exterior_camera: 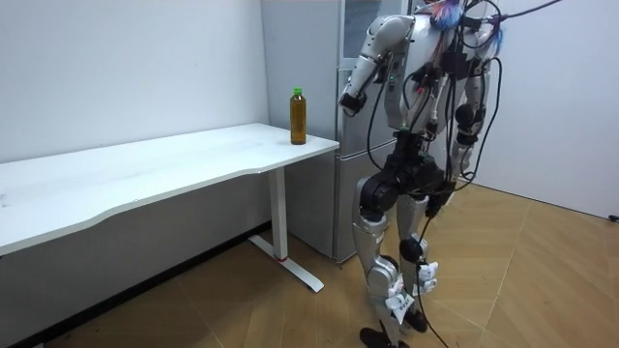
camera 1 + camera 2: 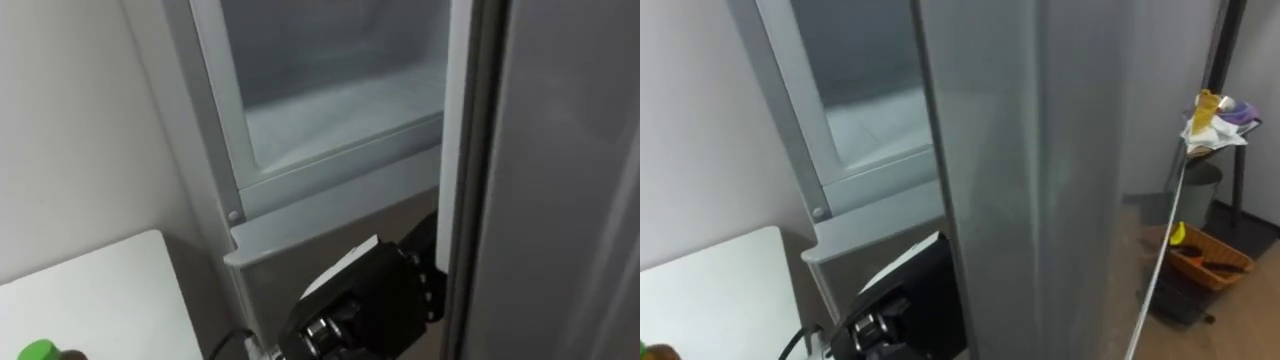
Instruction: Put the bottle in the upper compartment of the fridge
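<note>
**Left hand [image 2: 385, 290] at the fridge door [image 2: 560, 180], bottle [image 1: 298, 116] on the counter [image 1: 145, 164]**

Whether the left fingers are open or closed cannot be told. That hand sits low at the open door's edge, below the upper fridge [image 2: 340, 110]. The right hand [image 1: 455, 172] hangs by the body. The bottle stands upright on the counter's corner, near the fridge.

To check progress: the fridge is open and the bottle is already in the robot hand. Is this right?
No. The fridge is open, but the bottle is not held; it stands on the table, near its corner, as the room view shows.
</note>
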